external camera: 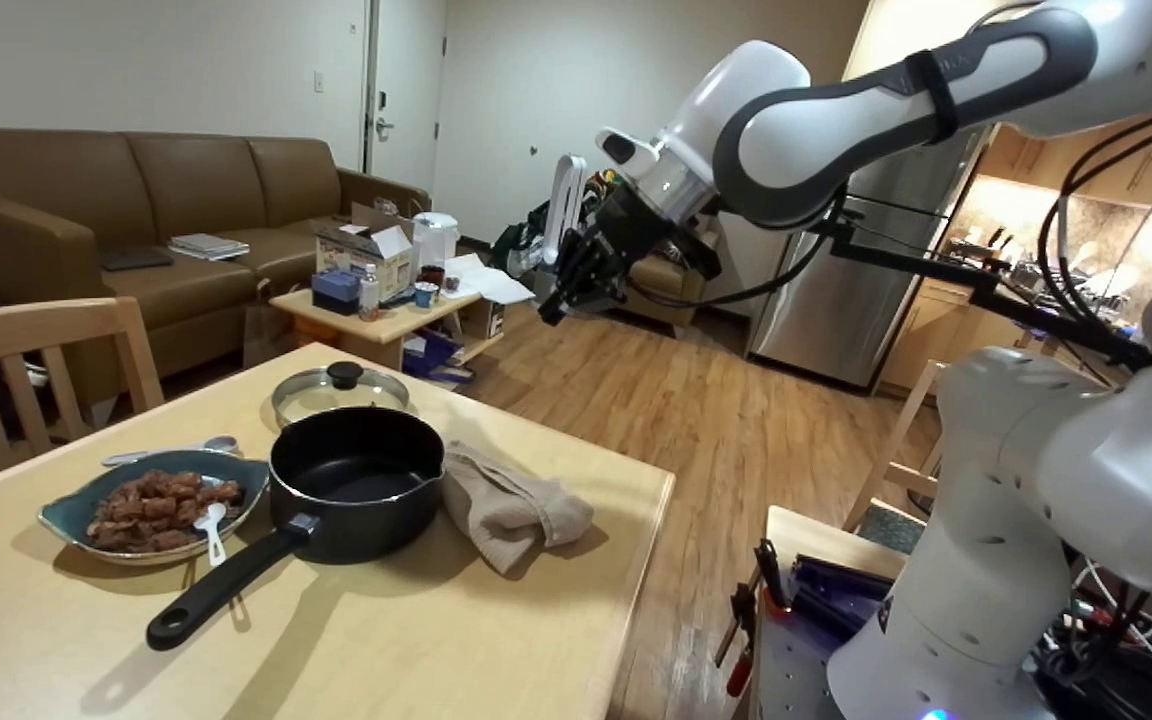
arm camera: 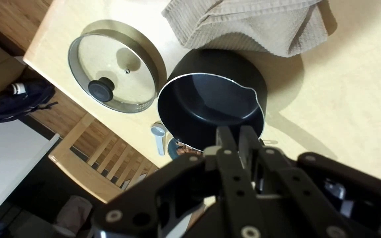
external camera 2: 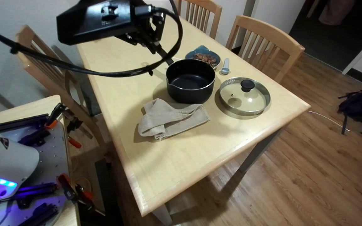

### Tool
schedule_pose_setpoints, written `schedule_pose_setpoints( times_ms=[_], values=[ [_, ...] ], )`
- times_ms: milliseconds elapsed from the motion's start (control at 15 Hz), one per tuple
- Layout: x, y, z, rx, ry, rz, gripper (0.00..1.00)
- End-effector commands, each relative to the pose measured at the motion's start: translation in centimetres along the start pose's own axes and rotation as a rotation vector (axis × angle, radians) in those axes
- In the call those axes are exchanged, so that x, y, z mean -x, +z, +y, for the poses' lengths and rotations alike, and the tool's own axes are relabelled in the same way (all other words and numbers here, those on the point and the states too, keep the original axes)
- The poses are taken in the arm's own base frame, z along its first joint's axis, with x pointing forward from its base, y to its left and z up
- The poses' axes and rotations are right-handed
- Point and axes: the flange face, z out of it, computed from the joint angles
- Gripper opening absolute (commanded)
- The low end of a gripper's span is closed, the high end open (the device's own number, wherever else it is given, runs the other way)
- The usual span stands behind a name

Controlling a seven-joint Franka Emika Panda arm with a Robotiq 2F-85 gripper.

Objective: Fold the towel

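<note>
Saw the towel [external camera 2: 174, 117] rumpled and partly folded over itself on the table [external camera 2: 162, 169], just beside the pot [external camera 2: 190, 81]. Found the gripper [arm camera: 234, 129] above the table, narrowed, with fingers [arm camera: 225, 142] close together. Noted the lid [external camera 2: 244, 98] lying flat near the pot, and the dish [external camera: 76, 508] of food [external camera: 151, 512] on the pot's far side from the towel, with a white spoon [external camera: 214, 532] in it.

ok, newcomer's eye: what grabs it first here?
Probably the white robot arm, stretching across the upper right of an exterior view. Next, the open black pot on the pale table, between a blue dish of brown food and the crumpled beige towel. A glass lid lies beside the pot.
</note>
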Motion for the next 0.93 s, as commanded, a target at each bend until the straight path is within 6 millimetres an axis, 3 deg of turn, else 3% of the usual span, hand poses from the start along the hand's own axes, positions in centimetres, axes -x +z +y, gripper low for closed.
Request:
schedule_pose_setpoints(
  times_ms=[0, 400, 467, 667, 867],
  values=[
    [-0.5, 2.8, -0.6, -0.024, -0.04, -0.022, 0.44],
    [-2.9, 10.0, -5.3, -0.085, -0.141, -0.085, 0.81],
    [-2.2, 7.6, -4.4, -0.069, -0.098, -0.079, 0.63],
    [-2.9, 10.1, -5.9, -0.096, -0.125, -0.1, 0.81],
    [-2.9, 10.1, -5.7, -0.094, -0.124, -0.102, 0.81]
  ],
)
